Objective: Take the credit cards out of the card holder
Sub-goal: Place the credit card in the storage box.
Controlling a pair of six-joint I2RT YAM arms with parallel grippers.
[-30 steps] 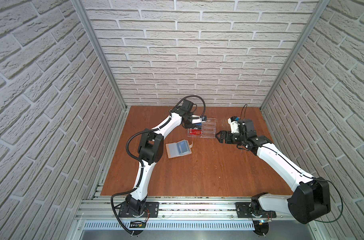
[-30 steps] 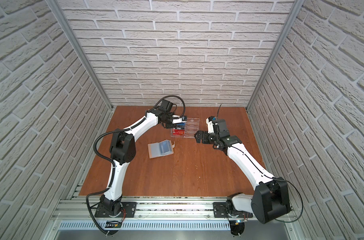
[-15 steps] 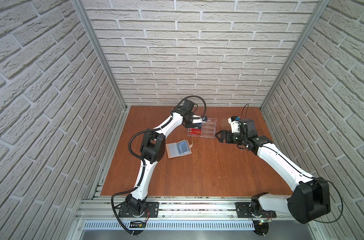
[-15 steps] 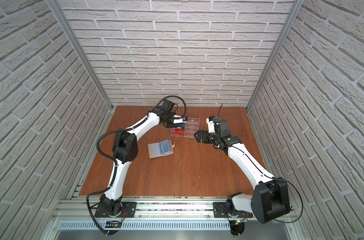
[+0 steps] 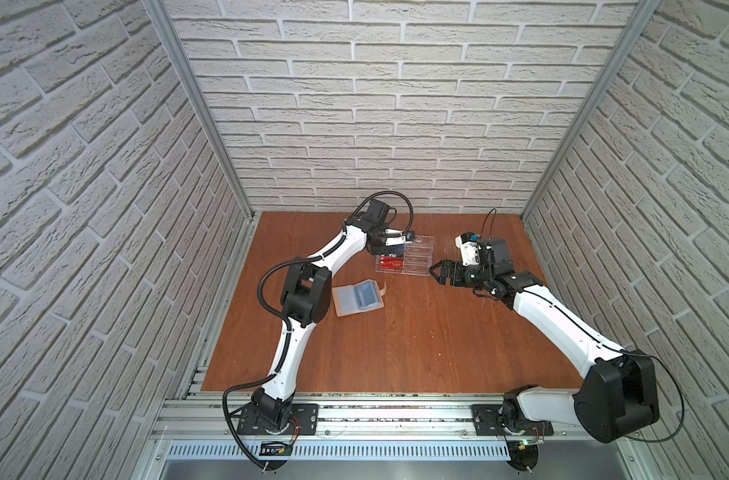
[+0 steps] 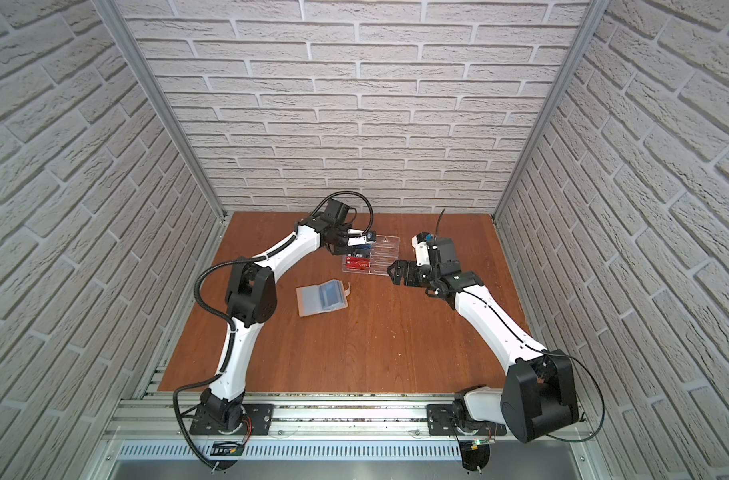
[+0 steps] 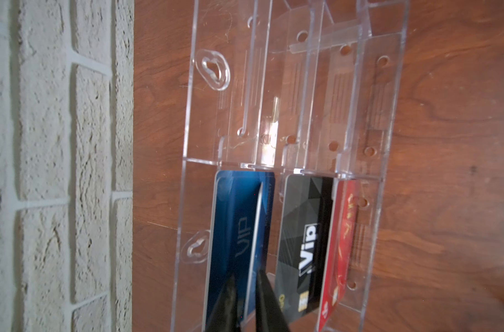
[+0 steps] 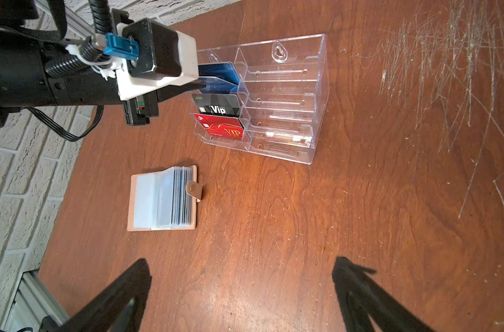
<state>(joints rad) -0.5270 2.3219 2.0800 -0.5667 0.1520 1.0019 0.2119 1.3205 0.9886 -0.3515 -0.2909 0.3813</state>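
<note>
Our left claw (image 7: 247, 274) has just opened a crack around a blue card (image 8: 219, 85) set in the clear rack (image 8: 279, 54), so that card is out of the open card holder (image 8: 147, 201); our right claw (image 8: 241, 263) is wide, empty.

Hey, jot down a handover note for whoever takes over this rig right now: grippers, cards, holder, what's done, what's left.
Left gripper: jaws nearly together around the edge of a blue card at the clear rack's top tier; grip unclear.
Right gripper: open, empty, above the table.
Card holder: open flat on the table, near the rack.
Done: another blue card sits in that tier.
Left: settle this card, then check the sleeves; I cannot tell if any hold cards.
</note>
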